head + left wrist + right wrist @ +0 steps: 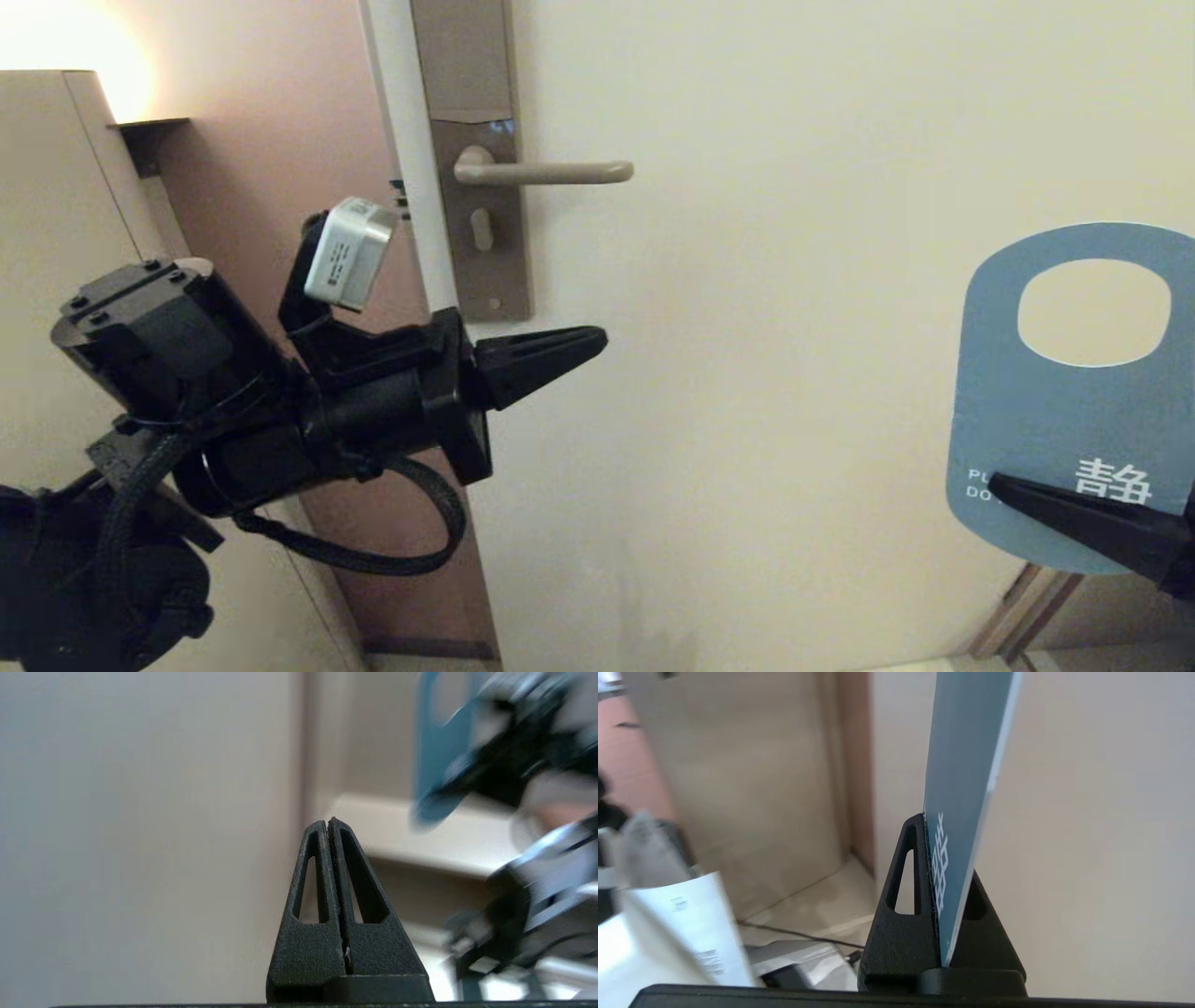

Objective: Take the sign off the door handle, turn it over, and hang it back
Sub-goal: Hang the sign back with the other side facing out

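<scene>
At lower right of the frame, our right tool (1004, 483) pinches the sign (1055, 401), seemingly stiff and light, by its bottom edge; left tool (597, 338) pressed together.

Left arm reaches in from the lower left, wrist roughly level; left gripper (597, 341) points rightward, its fingers (317, 868) pressed together on nothing. Right gripper (1004, 485) enters at the lower right, fingers (906, 882) clamped on the sign (1046, 411).
</scene>
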Robot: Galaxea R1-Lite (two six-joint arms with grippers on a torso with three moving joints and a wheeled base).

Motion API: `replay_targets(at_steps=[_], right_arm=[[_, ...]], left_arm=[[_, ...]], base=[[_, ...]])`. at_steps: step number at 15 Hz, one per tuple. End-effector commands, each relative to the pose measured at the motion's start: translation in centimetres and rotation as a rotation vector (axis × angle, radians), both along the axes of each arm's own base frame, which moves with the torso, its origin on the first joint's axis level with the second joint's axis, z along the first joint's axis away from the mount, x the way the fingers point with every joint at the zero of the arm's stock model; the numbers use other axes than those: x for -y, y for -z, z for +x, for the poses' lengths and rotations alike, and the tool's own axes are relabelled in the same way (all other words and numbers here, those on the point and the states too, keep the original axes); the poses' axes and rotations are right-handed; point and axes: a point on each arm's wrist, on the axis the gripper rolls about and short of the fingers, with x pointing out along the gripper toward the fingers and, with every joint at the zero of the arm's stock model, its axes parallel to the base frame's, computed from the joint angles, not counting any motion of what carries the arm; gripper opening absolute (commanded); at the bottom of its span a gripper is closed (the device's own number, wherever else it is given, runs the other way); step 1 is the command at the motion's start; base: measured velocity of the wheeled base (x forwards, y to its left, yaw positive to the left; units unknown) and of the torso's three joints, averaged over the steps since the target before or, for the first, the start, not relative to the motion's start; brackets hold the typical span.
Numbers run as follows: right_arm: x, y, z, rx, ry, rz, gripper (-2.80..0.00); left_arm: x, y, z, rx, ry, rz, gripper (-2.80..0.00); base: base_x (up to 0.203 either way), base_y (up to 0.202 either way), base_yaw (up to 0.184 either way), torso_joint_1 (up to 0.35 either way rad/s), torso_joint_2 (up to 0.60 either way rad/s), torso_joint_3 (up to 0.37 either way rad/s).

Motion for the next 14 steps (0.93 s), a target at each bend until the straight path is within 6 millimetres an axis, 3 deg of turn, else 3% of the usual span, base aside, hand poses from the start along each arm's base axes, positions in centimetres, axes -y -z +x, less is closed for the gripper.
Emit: replay_targets(at_steps=[1,4,7,14], right_arm=[[0.6,0.0,0.2,0.001,0.05,0.0,-2.8],[0.9,0.1,0.2,0.002,0.075,-0.001,-2.8],[1.0,0.0,0.2,0.013,0.112,-0.004,-2.8],[1.4,0.2,0.4,0.032,0.158,-0.001,-2.8]], left_arm=[[-2.5,-0.6,-1.1,0.02,-0.117,0.03,-2.8],[-4.2,-0.6,-2.2,0.01,-0.253,0.036,-2.8],[-7.7,0.5,-3.4,0.014,-0.428,0.098,-2.8],[-13.3,4.5,-10.2,-0.022,-0.693,0.168,-2.8]], base=[[0.0,0.0,0.0,0.0,0.0,0.0],[0.0,0.0,0.0,0.0,0.0,0.0],[0.0,0.0,0.0,0.0,0.0,0.0],[0.0,0.0,0.0,0.0,0.0,0.0]])
